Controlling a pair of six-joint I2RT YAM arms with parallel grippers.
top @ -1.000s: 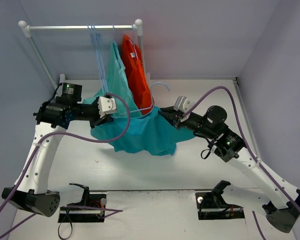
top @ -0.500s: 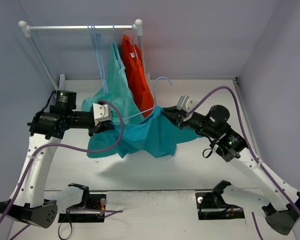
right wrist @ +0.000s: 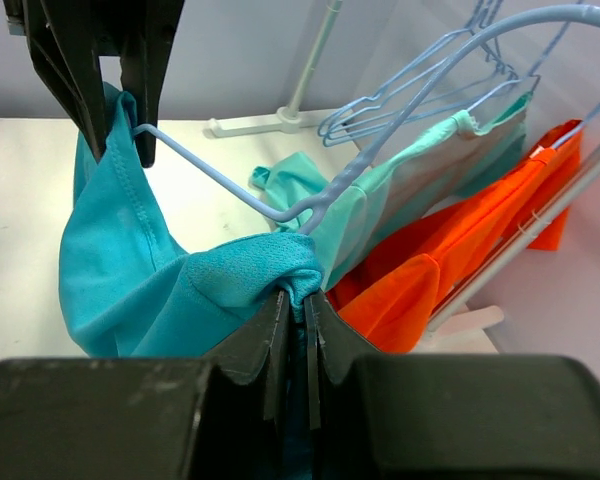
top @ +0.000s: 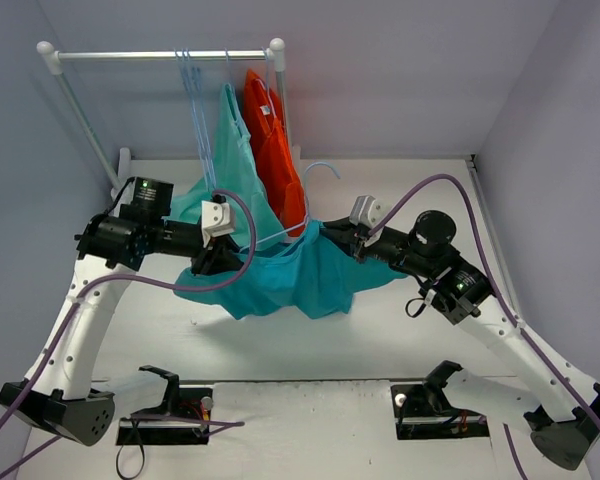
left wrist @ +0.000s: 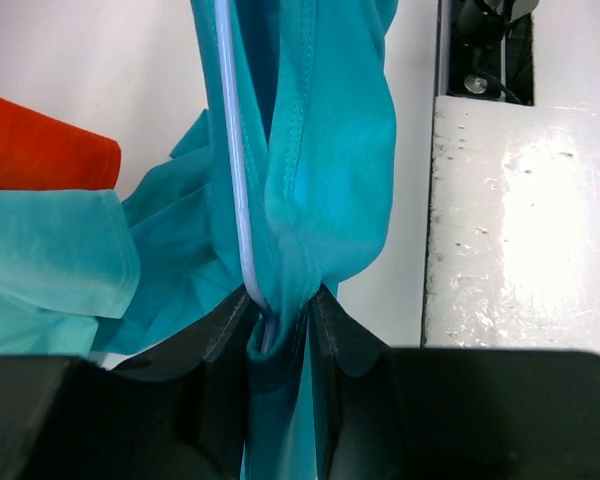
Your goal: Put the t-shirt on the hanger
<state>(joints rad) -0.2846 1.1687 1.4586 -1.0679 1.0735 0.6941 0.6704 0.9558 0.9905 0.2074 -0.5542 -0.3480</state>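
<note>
I count three garments: one deep teal t-shirt [top: 300, 275] strung between my two grippers, the left gripper [left wrist: 280, 310] and the right gripper [right wrist: 295, 300], plus one mint-green garment [top: 235, 165] and one orange garment [top: 270, 140] hanging beyond them. For hangers, I see one pale-blue hanger [left wrist: 232, 150] inside the t-shirt at the left gripper. There is also a bunch of empty hangers [top: 193, 90] on the single rail [top: 160, 56] past it, at least two, too tangled to count exactly.

A robotics lab booth: bare grey walls [top: 400, 80] box in a white table [top: 280, 345] bearing a left arm [top: 75, 320], a right arm [top: 510, 340] and a small clothes rail [top: 150, 56].
</note>
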